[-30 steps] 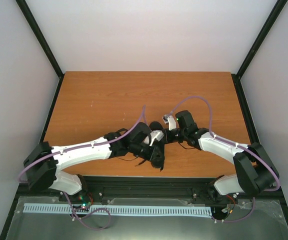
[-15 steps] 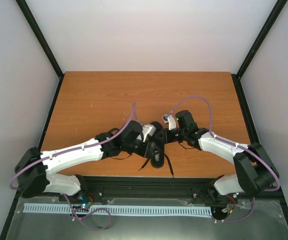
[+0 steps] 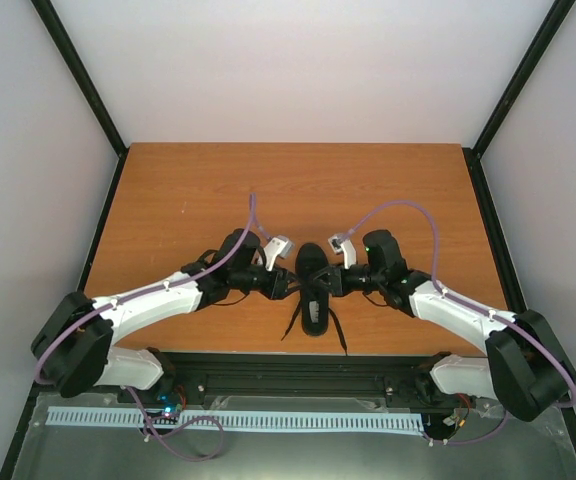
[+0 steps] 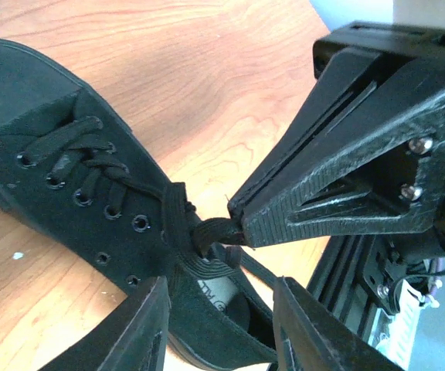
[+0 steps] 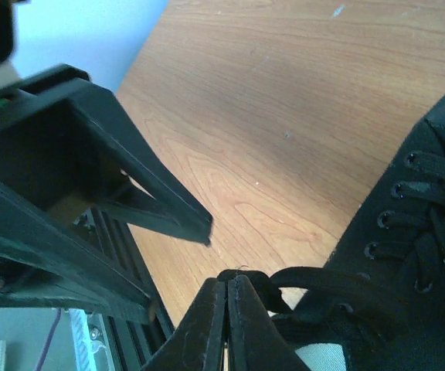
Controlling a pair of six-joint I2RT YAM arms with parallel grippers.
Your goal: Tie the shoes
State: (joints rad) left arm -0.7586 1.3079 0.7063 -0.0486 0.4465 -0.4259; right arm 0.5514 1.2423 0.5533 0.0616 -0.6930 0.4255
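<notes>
The black shoe [image 3: 312, 290] lies in the middle of the table [image 3: 188, 200], close to its near edge, toe pointing far. On its right, the right gripper [image 5: 227, 284] has its jaws pressed together on a lace loop [image 4: 211, 230] over the tongue. On its left, the left gripper [image 4: 219, 297] hovers over the shoe's opening, jaws partly apart and holding nothing.

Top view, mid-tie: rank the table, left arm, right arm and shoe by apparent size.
1. Table.
2. Left arm and right arm, about alike, so not ranked against each other.
3. Shoe, clearly smallest.
</notes>
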